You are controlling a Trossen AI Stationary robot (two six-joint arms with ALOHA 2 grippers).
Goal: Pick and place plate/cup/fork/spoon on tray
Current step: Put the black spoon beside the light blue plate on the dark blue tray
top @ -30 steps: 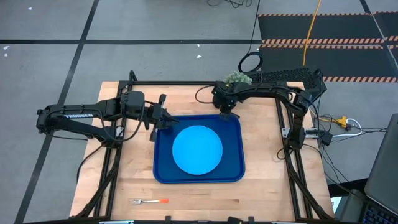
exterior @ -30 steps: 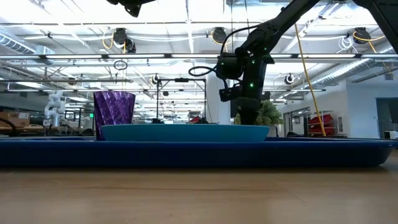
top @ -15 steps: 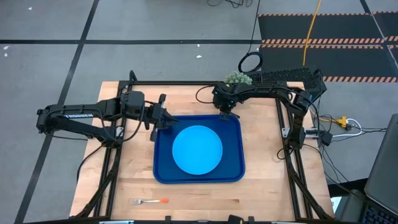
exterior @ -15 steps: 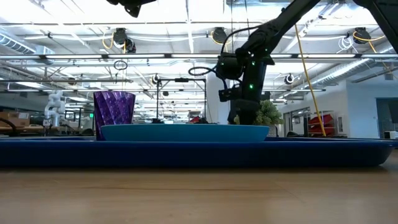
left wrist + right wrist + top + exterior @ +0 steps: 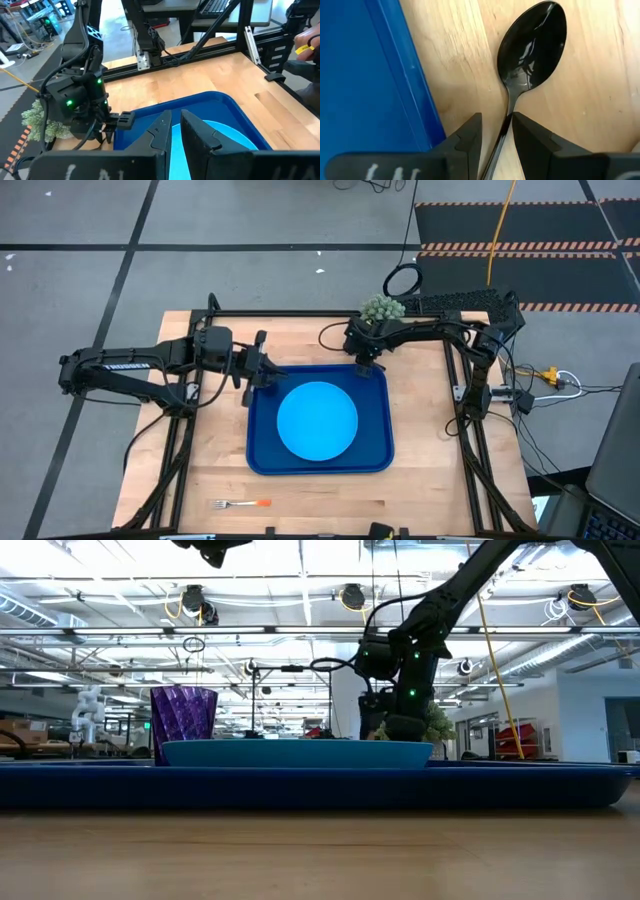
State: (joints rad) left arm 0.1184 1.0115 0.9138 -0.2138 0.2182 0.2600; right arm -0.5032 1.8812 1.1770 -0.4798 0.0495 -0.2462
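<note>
Right gripper (image 5: 496,131) is positioned low over the wood just beside the tray's (image 5: 380,415) far rim, fingers spread a little with the spoon's (image 5: 532,45) slim stem between them; no contact is seen yet, so nothing is counted as held. The oval bowl lies ahead of the fingertips, flat on the table (image 5: 420,430), and the tray's raised wall runs close alongside one finger. For a clean pick, the pinch is best made on the stem just behind the bowl, fingers kept square across it and pressed down to the wood before closing, since the stem is thin, glossy dark metal and likely to slide or roll out of a shallow grip. The finger nearest the tray should be kept off the rim so the smooth plastic tray is not shoved. Left gripper (image 5: 172,132) is held over the tray's far-left corner, its fingers narrowly parted and empty as far as can be made out; the cup (image 5: 183,712), ribbed and purple, probably stands just below it, though the overhead view hides it. The round flat light-blue plate (image 5: 317,421) is seated mid-tray. The orange-handled fork (image 5: 241,504) is left on bare wood, well apart from both grippers.
</note>
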